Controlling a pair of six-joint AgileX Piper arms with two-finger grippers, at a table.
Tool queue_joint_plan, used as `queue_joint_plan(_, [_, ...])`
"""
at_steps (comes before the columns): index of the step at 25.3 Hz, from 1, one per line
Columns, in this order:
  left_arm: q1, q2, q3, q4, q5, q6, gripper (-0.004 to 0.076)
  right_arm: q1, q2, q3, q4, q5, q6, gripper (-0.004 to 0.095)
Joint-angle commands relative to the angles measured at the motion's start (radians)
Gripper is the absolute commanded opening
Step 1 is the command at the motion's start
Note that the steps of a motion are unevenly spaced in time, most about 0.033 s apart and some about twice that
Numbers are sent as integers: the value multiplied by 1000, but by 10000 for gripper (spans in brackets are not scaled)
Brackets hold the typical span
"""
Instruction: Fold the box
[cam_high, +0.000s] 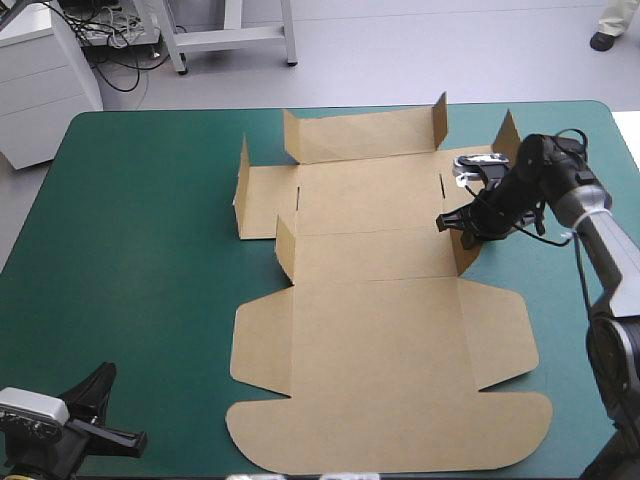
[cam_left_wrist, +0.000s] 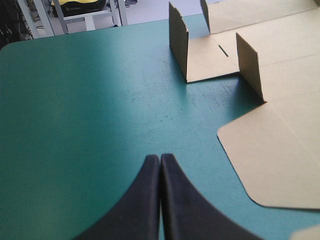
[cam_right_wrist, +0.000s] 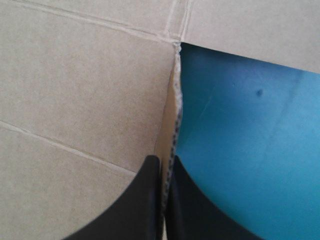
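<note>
The brown box (cam_high: 390, 340) lies mostly flat in the middle of the teal-green table cover (cam_high: 140, 250), its wide rounded lid panel toward the near edge and several short walls already standing at the far end. The right gripper (cam_right_wrist: 165, 162) is at the sheet's right side with its black fingers pressed all but together on a small upright flap (cam_high: 467, 258), the board sandwiched between them. The left gripper (cam_left_wrist: 160, 159) hovers over bare cover near the near-left corner, well apart from the box, its fingers meeting in a point with nothing between them.

The step appears to be turning the sheet round by this upright side flap. It would likely go best with the pinch kept firm and low on the flap, the turn made flat over the table rather than by pulling outward, and the motion slow enough that the light sheet does not lift. The idle left arm could steady the sheet if it does.

Much is hard to read. The right wrist view shows the flap edge-on, a thin corrugated line, so how deep the fingers reach cannot be told. In the high view the arm's wrist covers the fingertips and part of the far right flap (cam_high: 505, 135). The left wrist view catches only the box's left flaps.
</note>
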Motion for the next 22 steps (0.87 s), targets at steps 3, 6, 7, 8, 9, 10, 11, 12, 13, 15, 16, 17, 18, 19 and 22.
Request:
queue_joint_plan(3, [3, -12, -24, -4, -71, -10, -32, 115, 91, -308, -58, 65, -142, -23])
queue_joint_plan(6, [3, -12, -24, -4, -71, -10, -32, 213, 147, -425, -88, 65, -286, -23])
queue_joint_plan(7, [3, -12, -24, -4, -71, -10, -32, 232, 154, -438, -97, 65, -315, -23])
queue_joint_plan(8, [3, -12, -24, -4, -71, -10, -32, 261, 163, -456, -118, 65, -357, -23])
queue_joint_plan(9, [3, -12, -24, -4, -71, -10, -32, 280, 167, -466, -133, 65, -384, -23])
queue_joint_plan(10, [3, -12, -24, -4, -71, -10, -32, 304, 173, -473, -155, 65, -423, -23])
queue_joint_plan(11, [3, -12, -24, -4, -71, -10, -32, 327, 178, -483, -178, 65, -468, -23])
queue_joint_plan(12, [3, -12, -24, -4, -71, -10, -32, 347, 180, -485, -199, 53, -509, -23])
queue_joint_plan(13, [3, -12, -24, -4, -71, -10, -32, 361, 183, -485, -214, 41, -539, -23])
queue_joint_plan(15, [3, -12, -24, -4, -71, -10, -32, 383, 187, -493, -241, 15, -602, -23])
queue_joint_plan(16, [3, -12, -24, -4, -71, -10, -32, 391, 192, -495, -241, 0, -629, -23])
queue_joint_plan(17, [3, -12, -24, -4, -71, -10, -32, 394, 192, -496, -241, -16, -674, -23])
queue_joint_plan(18, [3, -12, -24, -4, -71, -10, -32, 398, 196, -496, -222, -36, -744, -24])
queue_joint_plan(19, [3, -12, -24, -4, -71, -10, -32, 398, 198, -496, -219, -45, -777, -23])
queue_joint_plan(22, [3, -12, -24, -4, -71, -10, -32, 402, 207, -498, -211, -67, -873, -23])
